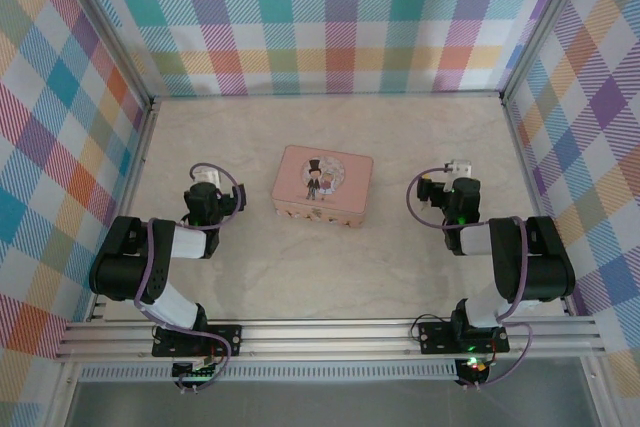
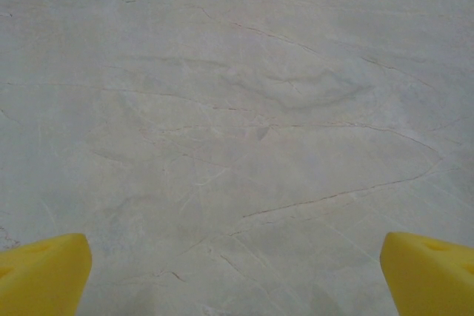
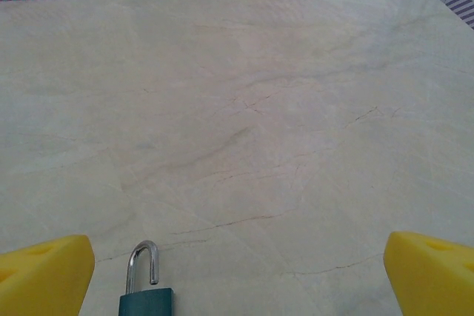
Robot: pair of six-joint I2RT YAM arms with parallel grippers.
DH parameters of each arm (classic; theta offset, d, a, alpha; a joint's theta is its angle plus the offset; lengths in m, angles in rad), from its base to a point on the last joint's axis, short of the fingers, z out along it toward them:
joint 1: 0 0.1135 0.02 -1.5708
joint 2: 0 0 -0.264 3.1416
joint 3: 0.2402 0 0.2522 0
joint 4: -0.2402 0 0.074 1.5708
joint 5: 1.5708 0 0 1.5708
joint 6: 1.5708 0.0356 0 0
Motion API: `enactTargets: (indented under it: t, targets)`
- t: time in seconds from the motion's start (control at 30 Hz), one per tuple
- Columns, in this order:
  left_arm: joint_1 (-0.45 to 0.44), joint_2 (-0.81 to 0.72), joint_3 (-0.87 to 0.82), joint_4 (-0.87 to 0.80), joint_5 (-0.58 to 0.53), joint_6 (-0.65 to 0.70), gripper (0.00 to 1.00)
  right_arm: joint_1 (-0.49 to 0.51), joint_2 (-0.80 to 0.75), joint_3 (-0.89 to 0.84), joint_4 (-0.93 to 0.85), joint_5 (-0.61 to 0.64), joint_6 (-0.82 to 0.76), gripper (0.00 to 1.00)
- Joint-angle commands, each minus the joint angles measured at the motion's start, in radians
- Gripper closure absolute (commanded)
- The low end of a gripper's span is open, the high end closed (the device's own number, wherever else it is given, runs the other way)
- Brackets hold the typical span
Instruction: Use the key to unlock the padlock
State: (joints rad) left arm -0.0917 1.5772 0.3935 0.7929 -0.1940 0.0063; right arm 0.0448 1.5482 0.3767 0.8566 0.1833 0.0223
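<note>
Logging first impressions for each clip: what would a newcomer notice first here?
A pink picture tin sits in the middle of the marble table. In the right wrist view, a small teal padlock with a silver shackle lies between the yellow tips of the open right tool.

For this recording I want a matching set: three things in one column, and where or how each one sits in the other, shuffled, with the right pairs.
Things:
1. pink rectangular picture tin
2. teal-bodied padlock with a silver shackle
3. left gripper

Places or states:
A. open, above a bare stretch of the marble-look table
B. lying on the table just under the open right gripper
C. mid-table, between the two arms

Pairs: 1-C, 2-B, 3-A
</note>
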Motion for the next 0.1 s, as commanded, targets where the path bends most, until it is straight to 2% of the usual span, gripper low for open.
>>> enactTargets:
  t: [0.0,0.07]
  targets:
    - [0.0,-0.013,0.019,0.032,0.008,0.015,0.0,-0.007,-0.012,0.019,0.006,-0.027,0.017,0.0]
    - [-0.001,-0.013,0.018,0.034,0.007,0.016,0.0,-0.006,-0.013,0.017,0.012,-0.025,0.016,0.0]
